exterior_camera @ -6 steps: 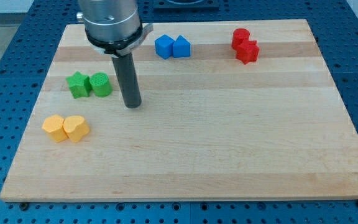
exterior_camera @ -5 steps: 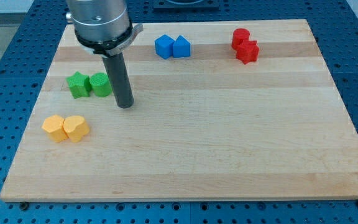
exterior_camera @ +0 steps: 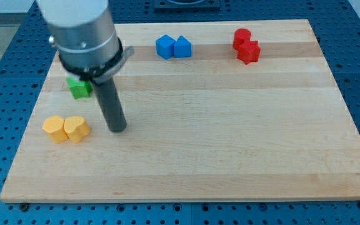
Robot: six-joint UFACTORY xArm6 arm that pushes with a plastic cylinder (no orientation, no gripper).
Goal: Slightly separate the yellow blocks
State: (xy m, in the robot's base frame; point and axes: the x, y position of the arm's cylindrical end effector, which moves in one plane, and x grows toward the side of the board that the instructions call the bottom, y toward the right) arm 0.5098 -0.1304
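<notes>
- You see my tip (exterior_camera: 117,129) just right of the two touching yellow blocks (exterior_camera: 65,129).
- The arm partly hides a green block (exterior_camera: 78,88).

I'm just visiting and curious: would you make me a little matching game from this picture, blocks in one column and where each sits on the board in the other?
Things:
1. red blocks
2. blue blocks
3. yellow blocks
4. my tip

Places:
A. view's left edge, lower part
B. top right
C. just right of the yellow pair, not touching
D. top, left of centre

Pairs: 1-B, 2-D, 3-A, 4-C
</notes>
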